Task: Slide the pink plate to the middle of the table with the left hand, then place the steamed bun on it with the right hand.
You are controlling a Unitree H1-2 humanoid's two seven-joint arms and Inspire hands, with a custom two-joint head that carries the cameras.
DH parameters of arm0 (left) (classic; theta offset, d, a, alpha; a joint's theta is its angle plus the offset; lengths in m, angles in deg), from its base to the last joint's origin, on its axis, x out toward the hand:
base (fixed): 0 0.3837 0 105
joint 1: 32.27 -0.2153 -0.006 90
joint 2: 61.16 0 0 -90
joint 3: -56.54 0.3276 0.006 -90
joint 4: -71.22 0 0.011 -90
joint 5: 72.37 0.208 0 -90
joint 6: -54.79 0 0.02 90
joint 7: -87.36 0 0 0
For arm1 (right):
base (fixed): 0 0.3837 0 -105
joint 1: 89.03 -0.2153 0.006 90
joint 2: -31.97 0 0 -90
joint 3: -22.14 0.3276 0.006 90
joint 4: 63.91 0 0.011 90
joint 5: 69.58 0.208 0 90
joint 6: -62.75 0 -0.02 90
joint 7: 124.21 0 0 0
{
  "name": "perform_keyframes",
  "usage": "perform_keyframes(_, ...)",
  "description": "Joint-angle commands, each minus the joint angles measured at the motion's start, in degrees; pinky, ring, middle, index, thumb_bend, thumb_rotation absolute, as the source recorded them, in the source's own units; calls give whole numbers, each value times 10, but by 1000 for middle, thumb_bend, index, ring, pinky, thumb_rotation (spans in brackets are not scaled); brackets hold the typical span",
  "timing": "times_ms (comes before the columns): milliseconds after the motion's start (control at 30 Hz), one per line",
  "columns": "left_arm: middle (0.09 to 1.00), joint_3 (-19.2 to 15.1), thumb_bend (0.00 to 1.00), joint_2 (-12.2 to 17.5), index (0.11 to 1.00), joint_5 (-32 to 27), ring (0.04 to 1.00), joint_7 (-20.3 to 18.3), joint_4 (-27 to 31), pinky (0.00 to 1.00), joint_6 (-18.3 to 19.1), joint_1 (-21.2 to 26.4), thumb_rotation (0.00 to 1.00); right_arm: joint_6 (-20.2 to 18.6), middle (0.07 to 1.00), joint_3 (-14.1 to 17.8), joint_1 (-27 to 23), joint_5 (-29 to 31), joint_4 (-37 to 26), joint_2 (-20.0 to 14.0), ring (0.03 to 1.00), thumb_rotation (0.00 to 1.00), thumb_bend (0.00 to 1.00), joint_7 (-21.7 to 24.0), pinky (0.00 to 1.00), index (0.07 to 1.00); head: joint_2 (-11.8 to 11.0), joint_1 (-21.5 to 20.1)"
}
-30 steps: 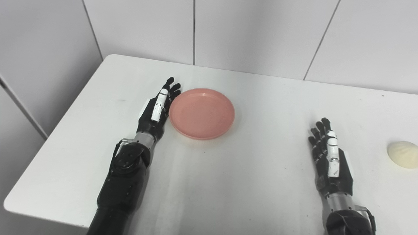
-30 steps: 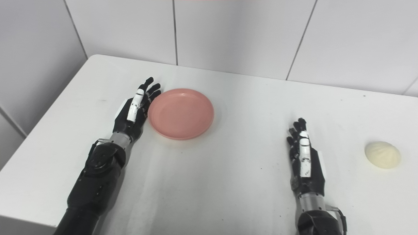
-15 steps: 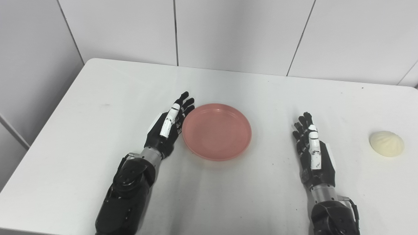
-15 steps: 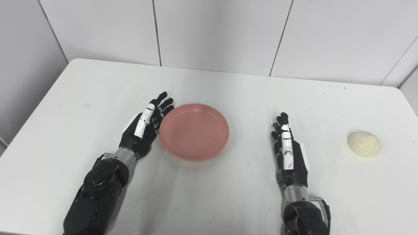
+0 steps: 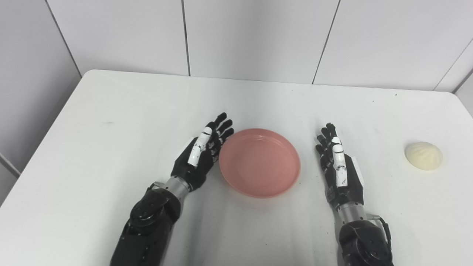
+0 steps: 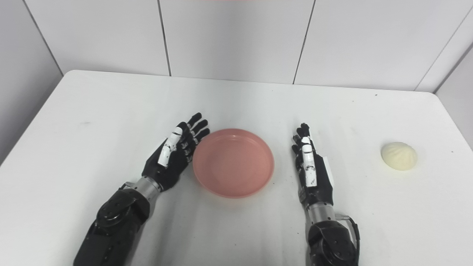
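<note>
You see one pink plate (image 5: 259, 162); left hand (image 5: 201, 156) spread against its left rim; right hand (image 5: 339, 170) spread beside it; one steamed bun (image 5: 423, 156) well right.

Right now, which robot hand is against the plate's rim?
The left robot hand: its fingers lie along the plate's left rim. The right robot hand stands clear of the right rim, with bare table between.

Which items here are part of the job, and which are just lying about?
Part of the job: pink plate, steamed bun, left hand open beside the plate, right hand open.
Lying about: nothing else on the white table.
</note>
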Motion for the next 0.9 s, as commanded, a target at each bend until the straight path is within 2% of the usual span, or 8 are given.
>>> perform_keyframes(0,992,2,374,6,999,2,988,-5,-10,1000,33,-15,1000,6,1000,-8,14,-1,27,11,1000,1000,188,3,1000,1000,-1,-3)
perform_keyframes(167,996,-5,371,-4,1000,6,989,6,-7,1000,22,-18,1000,11,1000,-7,12,-3,29,10,1000,1000,196,2,1000,1000,-2,-11)
perform_keyframes(533,986,-28,388,-29,1000,43,988,62,14,1000,-3,-27,1000,32,1000,8,2,-24,11,12,999,1000,224,-22,1000,1000,-4,-36)
perform_keyframes(633,985,-34,394,-29,1000,51,985,67,8,1000,-15,-27,1000,55,1000,16,-9,-26,12,4,991,1000,195,-22,1000,1000,-6,-47)
perform_keyframes(800,991,-42,411,-24,1000,58,992,65,-10,1000,-40,-26,1000,77,993,30,-37,-37,13,-16,988,1000,257,-31,1000,1000,-12,-70)
perform_keyframes(867,983,-44,413,-21,999,61,987,65,-17,1000,-51,-26,1000,86,995,36,-49,-43,15,-24,990,1000,356,-34,1000,1000,-14,-79)
